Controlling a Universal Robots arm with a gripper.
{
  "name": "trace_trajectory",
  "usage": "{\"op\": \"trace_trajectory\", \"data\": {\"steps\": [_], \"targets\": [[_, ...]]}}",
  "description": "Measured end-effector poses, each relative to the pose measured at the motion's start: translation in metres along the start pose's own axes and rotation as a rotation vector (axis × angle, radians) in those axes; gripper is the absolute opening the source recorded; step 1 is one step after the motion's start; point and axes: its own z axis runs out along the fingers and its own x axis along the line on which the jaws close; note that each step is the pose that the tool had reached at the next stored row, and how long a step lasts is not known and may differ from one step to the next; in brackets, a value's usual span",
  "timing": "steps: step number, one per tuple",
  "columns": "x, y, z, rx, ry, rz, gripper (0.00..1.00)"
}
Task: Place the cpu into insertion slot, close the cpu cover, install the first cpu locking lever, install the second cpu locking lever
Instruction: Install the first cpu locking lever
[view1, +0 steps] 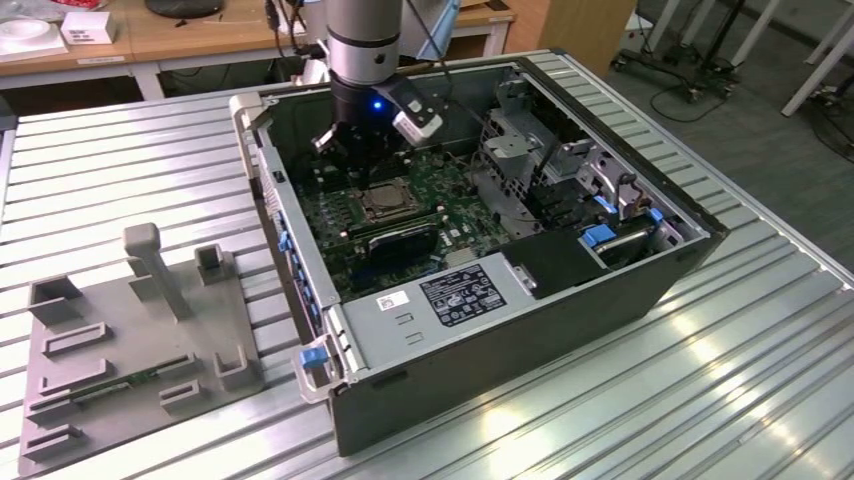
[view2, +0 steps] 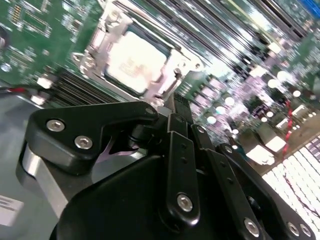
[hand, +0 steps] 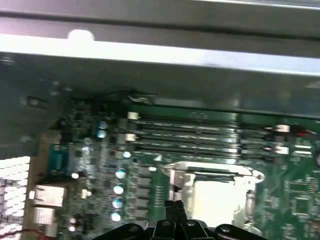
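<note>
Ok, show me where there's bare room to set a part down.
Bare table on the exterior view's right of the case; another patch between the fixture and the table's far edge. Crowded inside the case, around the gripper.

Straight down onto the insertion slot (view1: 380, 203) is open, though the case wall (view1: 271, 190) and metal cage (view1: 514, 150) crowd the sides.
</note>
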Motion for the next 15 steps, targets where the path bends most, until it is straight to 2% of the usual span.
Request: {"op": "trace_trajectory", "data": {"steps": [3,10,12,15], "targets": [[0.0076,0.0005,-0.0001,0.0003,-0.0015,0.0,0.1],[0.0181,0.0013,-0.0002,0.0002,-0.0045,0.0,0.1],[0.019,0.0013,-0.0002,-0.0057,-0.0061,0.0,0.1],[0.0197,0.0014,-0.0002,-0.019,-0.0079,0.0,0.1]]}}
